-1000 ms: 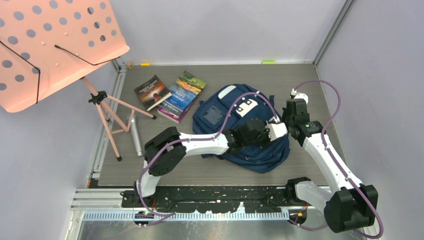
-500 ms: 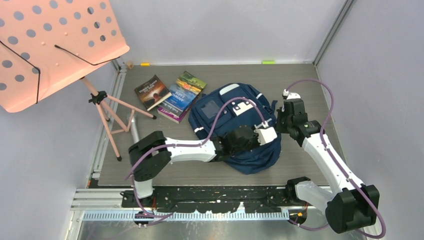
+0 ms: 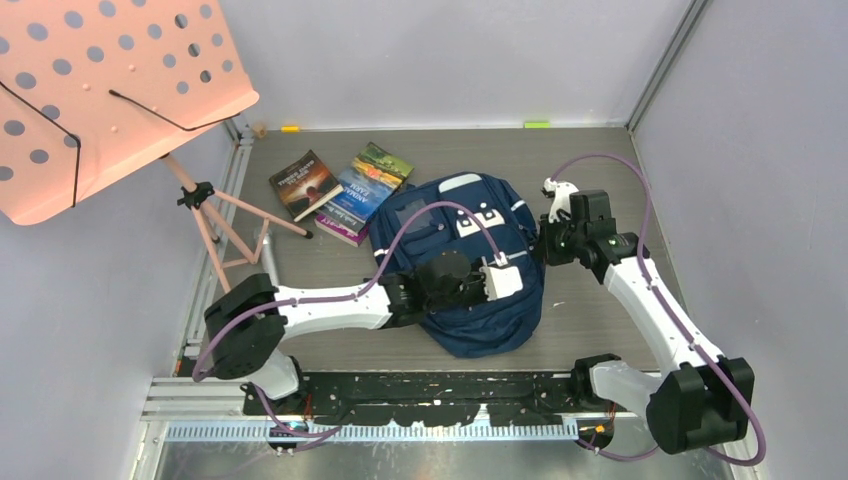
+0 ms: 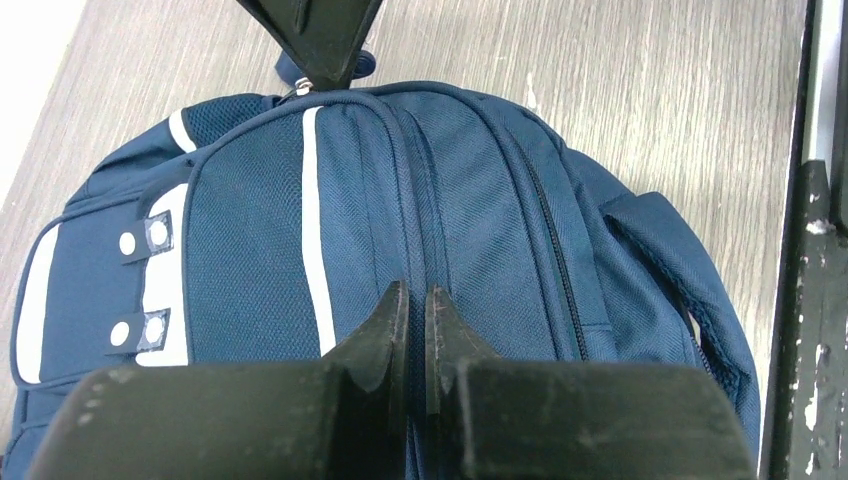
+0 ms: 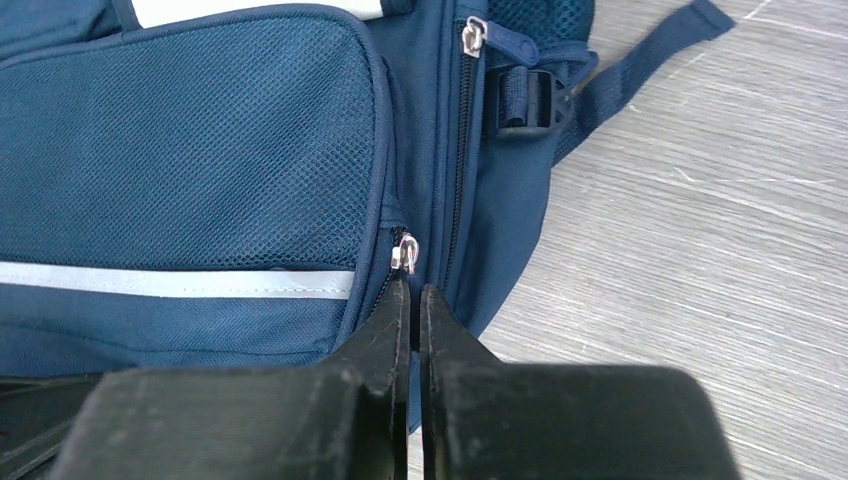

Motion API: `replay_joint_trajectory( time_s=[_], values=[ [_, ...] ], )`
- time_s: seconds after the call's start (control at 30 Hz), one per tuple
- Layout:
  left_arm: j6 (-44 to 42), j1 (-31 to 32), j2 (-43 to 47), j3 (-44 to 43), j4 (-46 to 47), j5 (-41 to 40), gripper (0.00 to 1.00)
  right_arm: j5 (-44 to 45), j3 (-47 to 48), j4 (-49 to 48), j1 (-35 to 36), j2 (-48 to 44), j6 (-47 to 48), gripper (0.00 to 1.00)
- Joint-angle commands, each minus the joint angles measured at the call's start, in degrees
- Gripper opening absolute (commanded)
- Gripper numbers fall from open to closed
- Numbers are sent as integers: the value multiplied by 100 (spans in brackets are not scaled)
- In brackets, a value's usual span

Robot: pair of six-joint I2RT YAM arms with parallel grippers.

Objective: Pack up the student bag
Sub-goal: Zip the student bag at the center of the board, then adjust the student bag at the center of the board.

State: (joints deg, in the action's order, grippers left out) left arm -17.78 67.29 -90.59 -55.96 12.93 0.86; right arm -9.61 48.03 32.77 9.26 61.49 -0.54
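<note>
At the middle of the desk point(image 3: 600, 160) lies one bag point(image 3: 480, 325), navy with white trim, front face up. Its long axis runs from the far wall toward my bases, with the near, rounded end leaning slightly right.

My left claw point(image 4: 415, 300) sits on the bag's near half. It is clenched, its tips pressed onto a seam between zip lines; I cannot tell whether cloth is caught.

My right claw point(image 5: 412, 295) is clenched too, at the bag's right side. Its tips meet just under a silver zip pull point(image 5: 402, 253).

Left of the bag lie one brown book point(image 3: 305, 184) and a fanned stack point(image 3: 365, 190), whose count I cannot fix. One pink music stand point(image 3: 110, 90) stands at far left.
</note>
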Motion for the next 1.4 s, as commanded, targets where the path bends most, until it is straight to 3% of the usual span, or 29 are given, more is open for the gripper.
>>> replay_joint_trajectory(
  time_s=[0.0, 0.1, 0.13, 0.17, 0.23, 0.3, 0.33, 0.43, 0.5, 0.57, 0.77, 0.9, 1.1, 1.23, 1.27, 1.37],
  values=[
    [-24, 202, 791, 295, -543, 999, 0, 842, 652, -1304, -345, 433, 384, 1],
    [57, 197, 903, 402, -575, 814, 0, 839, 861, -1077, -346, 634, 137, 1],
    [107, 192, 927, 398, -621, 723, 0, 847, 966, -943, -346, 708, 16, 7],
    [142, 194, 941, 371, -701, 618, 0, 833, 1021, -858, -346, 738, -224, 26],
    [190, 197, 943, 279, -955, 358, 0, 733, 1211, -531, -346, 850, -594, 49],
    [382, 197, 893, 158, -1221, -24, 3, 601, 1444, -103, -346, 950, -889, 59],
    [514, 197, 889, 110, -1268, -228, 11, 532, 1564, 116, -346, 973, -984, 61],
    [964, 196, 971, 42, -1518, -244, 48, 245, 1699, 362, -346, 1024, -1473, 66],
    [1382, 196, 1110, 77, -1521, -209, 64, -81, 1675, 354, -346, 997, -1698, 67],
    [1952, 190, 1289, 123, -1601, -365, 74, -402, 1569, 292, -333, 974, -1949, 67],
    [3701, 113, 2051, 442, -2157, -1231, 90, -1015, 835, -120, -99, 950, -2384, 68],
    [4995, -278, 2487, 745, -2834, -1680, 93, -944, 643, -204, 211, 1154, -2343, 68],
    [5696, -884, 2940, 1448, -2992, -1658, 94, -668, 677, -320, 751, 1616, -2311, 63],
    [5836, -1199, 2846, 1803, -2469, -1368, 94, -317, 639, -278, 864, 1709, -2597, 41],
    [5834, -1236, 2711, 1819, -2306, -1236, 94, -188, 603, -262, 866, 1649, -2691, 29],
    [5692, -1286, 2189, 1666, -1862, -865, 89, 120, 319, -262, 867, 1390, -3022, 7]
  ],
)
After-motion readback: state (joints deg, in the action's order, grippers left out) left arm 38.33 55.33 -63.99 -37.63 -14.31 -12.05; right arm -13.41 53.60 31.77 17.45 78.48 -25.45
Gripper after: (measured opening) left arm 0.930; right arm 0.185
